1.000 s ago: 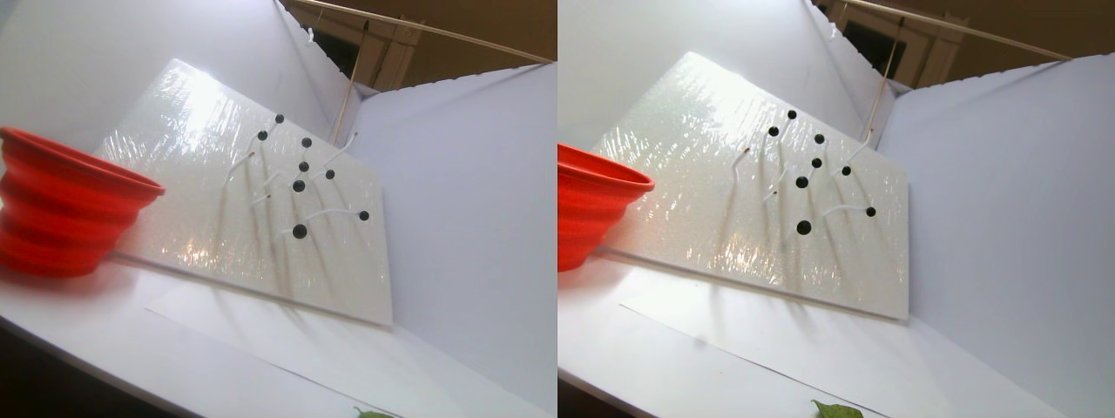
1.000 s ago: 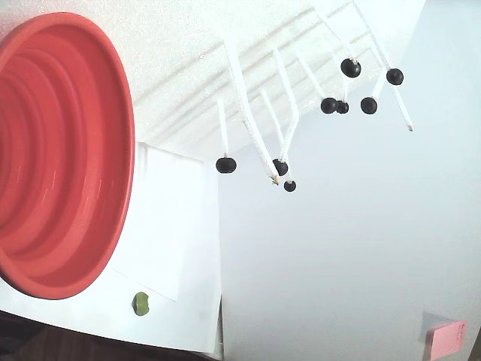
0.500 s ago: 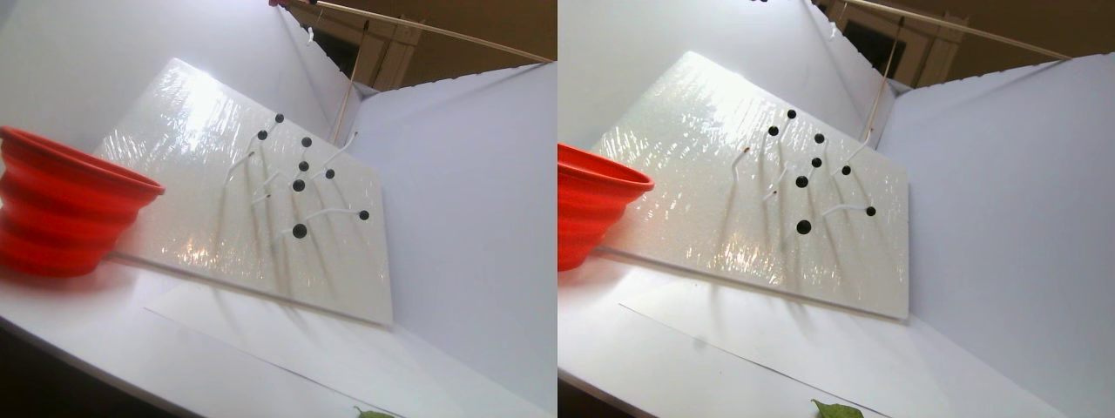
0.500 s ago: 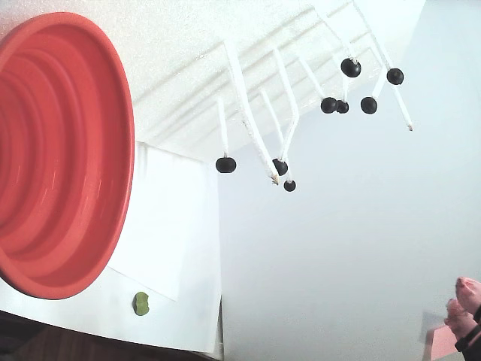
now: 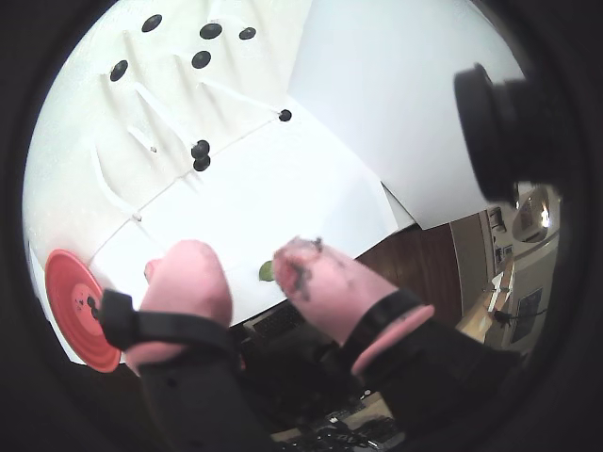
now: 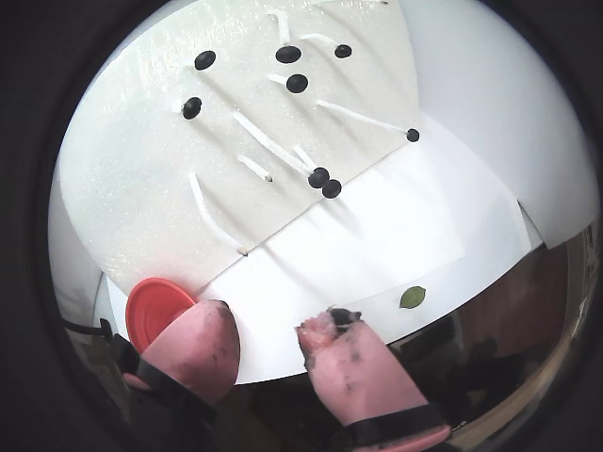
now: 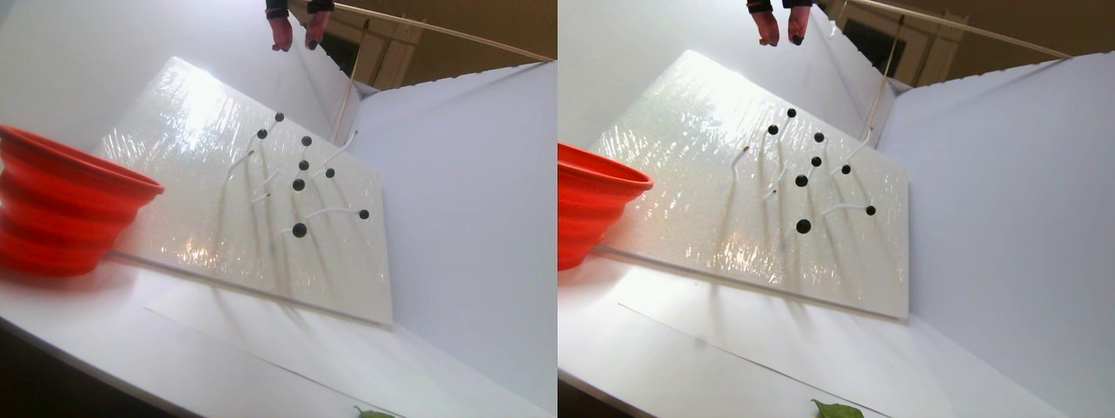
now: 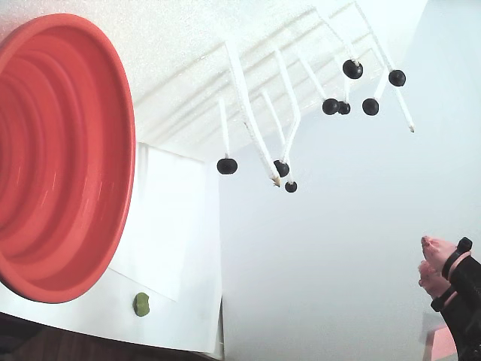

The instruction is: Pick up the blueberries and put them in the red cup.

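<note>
Several blueberries (image 5: 201,155) (image 6: 325,182) (image 7: 299,185) (image 8: 281,168) sit as small black balls on thin white stems sticking out of a glossy white board (image 7: 200,218). The red cup (image 5: 71,301) (image 6: 151,306) (image 7: 61,205) (image 8: 52,158) stands beside the board, ribbed and wide-mouthed. My gripper (image 5: 250,268) (image 6: 268,325) (image 7: 294,39) (image 8: 430,259) has pink, dark-stained fingertips with black straps. It is open, holds nothing, and hangs well away from the berries and the cup.
A small green leaf (image 5: 267,271) (image 6: 412,298) (image 8: 141,304) lies near the front edge of the white sheet. A pink note (image 8: 440,342) shows partly behind the gripper. White walls (image 7: 462,174) enclose the scene. A black lens housing (image 5: 490,132) juts into a wrist view.
The gripper has moved further into the fixed view from the lower right and has entered the top of the stereo pair view. Berries and cup have not moved.
</note>
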